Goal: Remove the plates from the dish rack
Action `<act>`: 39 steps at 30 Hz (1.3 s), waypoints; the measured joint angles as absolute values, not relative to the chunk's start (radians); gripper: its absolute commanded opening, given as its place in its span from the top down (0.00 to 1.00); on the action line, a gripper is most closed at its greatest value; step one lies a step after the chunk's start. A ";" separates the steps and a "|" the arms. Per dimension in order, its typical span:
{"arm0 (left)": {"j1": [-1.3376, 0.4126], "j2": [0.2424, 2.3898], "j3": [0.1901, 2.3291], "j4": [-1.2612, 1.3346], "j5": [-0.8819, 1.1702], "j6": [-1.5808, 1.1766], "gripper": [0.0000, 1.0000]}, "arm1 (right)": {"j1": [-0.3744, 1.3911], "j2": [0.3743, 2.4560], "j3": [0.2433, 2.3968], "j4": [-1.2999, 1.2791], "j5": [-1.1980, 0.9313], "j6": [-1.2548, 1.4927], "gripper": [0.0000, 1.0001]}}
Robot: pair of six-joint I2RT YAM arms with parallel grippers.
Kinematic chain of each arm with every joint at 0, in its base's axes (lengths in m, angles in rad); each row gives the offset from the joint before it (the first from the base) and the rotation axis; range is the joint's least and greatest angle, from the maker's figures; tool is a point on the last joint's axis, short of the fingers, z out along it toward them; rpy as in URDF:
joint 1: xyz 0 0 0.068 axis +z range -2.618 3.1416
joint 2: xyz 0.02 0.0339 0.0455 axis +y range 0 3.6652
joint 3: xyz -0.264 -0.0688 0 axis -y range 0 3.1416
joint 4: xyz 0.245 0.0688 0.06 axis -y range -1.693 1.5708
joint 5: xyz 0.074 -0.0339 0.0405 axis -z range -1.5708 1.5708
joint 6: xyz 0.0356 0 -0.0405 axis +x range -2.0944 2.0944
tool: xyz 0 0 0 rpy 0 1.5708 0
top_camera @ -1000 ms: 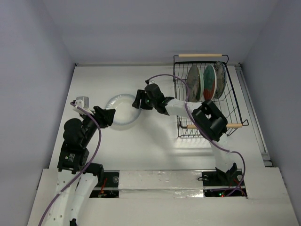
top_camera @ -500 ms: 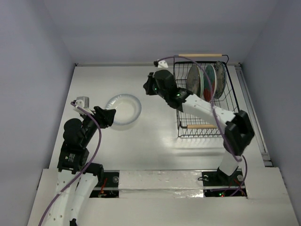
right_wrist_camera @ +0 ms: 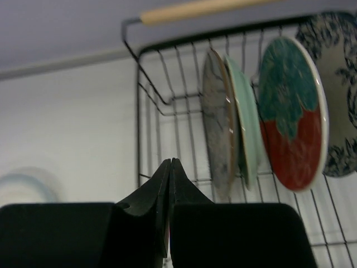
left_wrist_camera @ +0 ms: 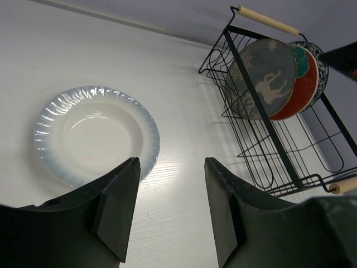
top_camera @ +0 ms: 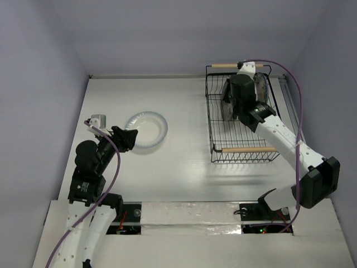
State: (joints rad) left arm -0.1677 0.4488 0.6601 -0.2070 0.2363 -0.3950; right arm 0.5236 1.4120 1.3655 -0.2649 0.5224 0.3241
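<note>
My right claw (right_wrist_camera: pixel 169 167) hangs over the dish rack (right_wrist_camera: pixel 138 111), fingers pressed together and empty. It points at the grey-brown plate (right_wrist_camera: pixel 218 139), the outermost of four standing on edge, so I judge that one easiest to take. The white plate (left_wrist_camera: pixel 92 139) lies flat under my wide-spread left claw (left_wrist_camera: pixel 171 173).

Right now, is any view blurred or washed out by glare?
Right wrist: soft blur over the plates and rack. Left wrist: sharp, with glare on the table beside the white plate. Top external: sharp.
</note>
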 measured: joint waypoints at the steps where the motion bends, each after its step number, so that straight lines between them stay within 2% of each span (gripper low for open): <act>1: -0.168 0.450 0.660 -0.207 0.237 -0.395 0.53 | 0.504 1.416 1.340 -0.275 0.522 0.324 1.00; 3: -0.168 0.451 0.660 -0.207 0.240 -0.395 0.53 | 0.474 1.426 1.299 -0.306 0.515 0.322 0.95; 4: -0.168 0.452 0.660 -0.207 0.241 -0.395 0.53 | 0.463 1.431 1.285 -0.315 0.514 0.321 0.83; 7: -0.168 0.456 0.660 -0.207 0.243 -0.395 0.53 | 0.439 1.439 1.262 -0.331 0.501 0.316 0.62; 8: -0.168 0.457 0.660 -0.207 0.244 -0.395 0.53 | 0.437 1.440 1.260 -0.331 0.500 0.316 0.60; 23: -0.161 0.458 0.660 -0.207 0.243 -0.395 0.53 | 0.356 1.540 1.254 -0.272 0.403 0.308 0.63; 34: -0.160 0.458 0.660 -0.207 0.243 -0.395 0.53 | 0.352 1.612 1.277 -0.269 0.455 0.303 0.59; 39: -0.160 0.458 0.660 -0.207 0.243 -0.395 0.53 | 0.350 1.672 1.330 -0.292 0.481 0.298 0.61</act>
State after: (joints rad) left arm -0.1596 0.4580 0.6601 -0.2066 0.2432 -0.3950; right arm 0.3500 1.6722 1.3304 -0.2924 0.4808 0.2981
